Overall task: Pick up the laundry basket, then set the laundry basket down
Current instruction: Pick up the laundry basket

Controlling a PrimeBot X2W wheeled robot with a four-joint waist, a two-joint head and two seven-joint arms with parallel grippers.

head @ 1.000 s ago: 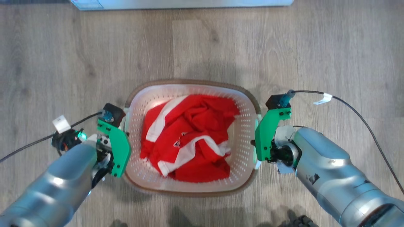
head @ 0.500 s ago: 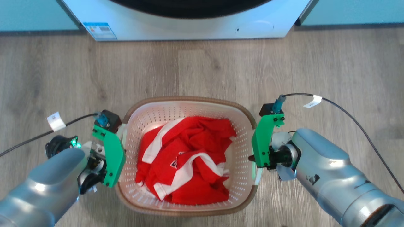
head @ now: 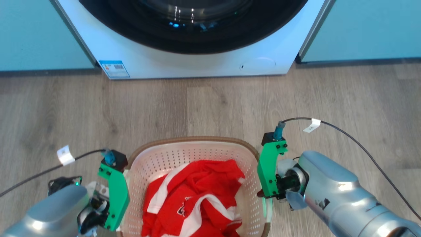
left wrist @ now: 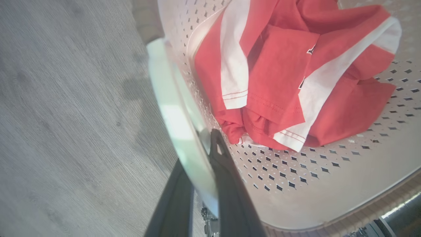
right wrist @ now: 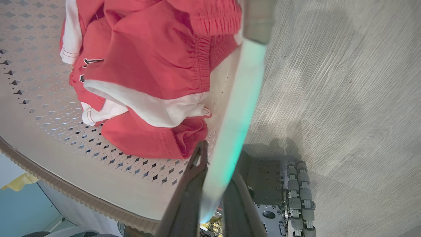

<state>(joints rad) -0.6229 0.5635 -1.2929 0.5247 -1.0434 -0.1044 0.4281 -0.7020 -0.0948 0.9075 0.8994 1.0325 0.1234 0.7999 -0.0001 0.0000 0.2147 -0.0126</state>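
A small cream-white plastic laundry basket [head: 164, 158], with perforated walls and a brown woven-look rim, sits low in the middle of the head view between the robot's two arms. It is over a grey-brown wood-look floor [head: 213, 105] and in front of a white front-loading washing machine [head: 197, 62], with a strip of bare floor between them. Its base is lifted clear of the floor.

The left hand [left wrist: 197, 149] is narrowed onto the basket's white left side handle [left wrist: 171, 108], with one dark finger on the outside of the handle and the other on the inside against the perforated wall. The right hand [right wrist: 222, 149] grips the white right side handle [right wrist: 240, 98] in the same way, its two fingers pressed to either face of the handle, which carries a greenish tint.

A crumpled red garment with white stripes [head: 197, 184] lies inside the basket, heaped on its bottom. A thin black cable with a white tag [head: 361, 148] arcs from the right wrist across the floor. Teal panels [head: 361, 29] stand on both sides of the washing machine. In the right wrist view, part of the robot's dark base with grey rollers [right wrist: 296, 197] shows below the handle.
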